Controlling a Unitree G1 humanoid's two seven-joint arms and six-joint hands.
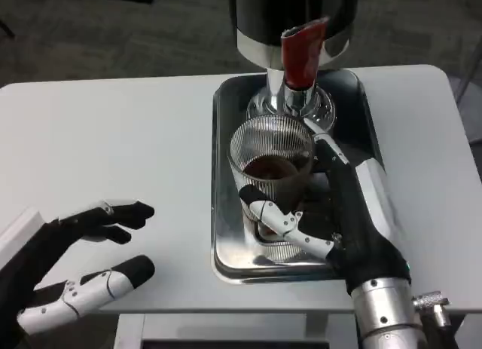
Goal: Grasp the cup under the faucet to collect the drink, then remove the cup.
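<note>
A clear ribbed glass cup (271, 157) with dark drink in its bottom is held up above the steel tray (224, 236), right below the chrome faucet (295, 100) with its red tap lever (303, 53). My right hand (331, 213) grips the cup: fingers wrap its near side and others reach along its right side. My left hand (83, 258) lies over the table at the lower left, holding nothing, fingers apart and pointing right, well away from the tray.
The dispenser's black and silver body (294, 17) rises at the back of the tray. The white table (113, 138) stretches to the left. The table's front edge runs just below the tray.
</note>
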